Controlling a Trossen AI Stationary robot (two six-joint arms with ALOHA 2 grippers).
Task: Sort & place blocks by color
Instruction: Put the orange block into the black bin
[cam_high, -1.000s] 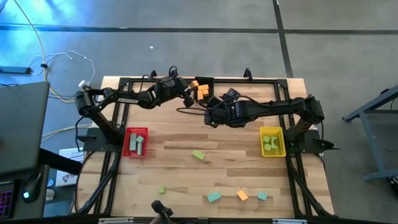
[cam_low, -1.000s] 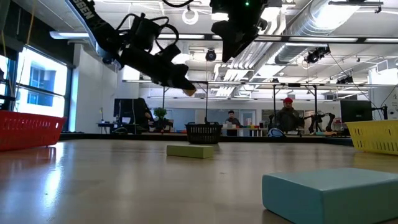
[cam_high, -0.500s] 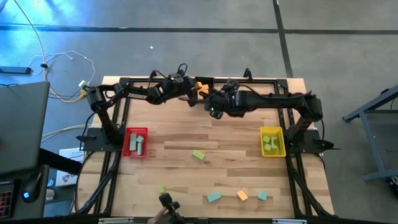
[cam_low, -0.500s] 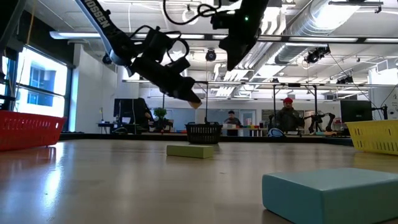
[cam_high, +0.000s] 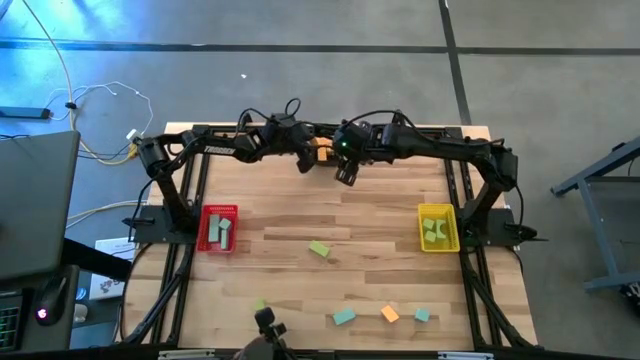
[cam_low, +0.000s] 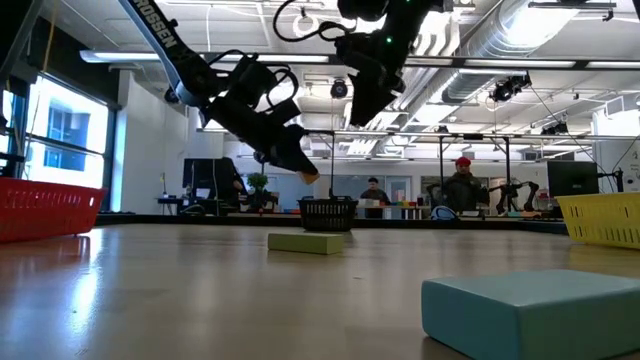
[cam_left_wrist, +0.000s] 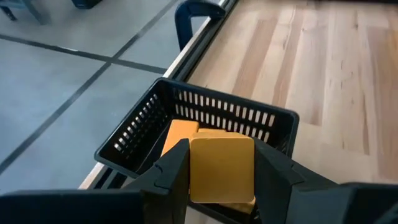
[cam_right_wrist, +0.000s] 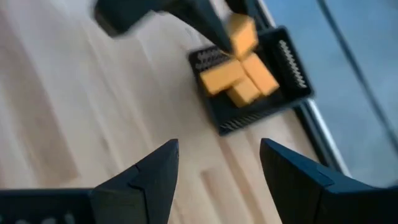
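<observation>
Counter's far edge: left claw, now over the black bin, grips an orange block, ready to drop; right claw gapes empty.

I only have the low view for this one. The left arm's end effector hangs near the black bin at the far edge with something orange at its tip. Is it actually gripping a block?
Observer: Yes. The left wrist view shows the left end effector closed on an orange block, held over the black bin.
Operator: Is anything in that bin?
Observer: The right wrist view shows about three binned orange blocks lying inside.
Operator: And the right arm?
Observer: The right end effector is open and empty, over the bare table beside the bin.
</observation>
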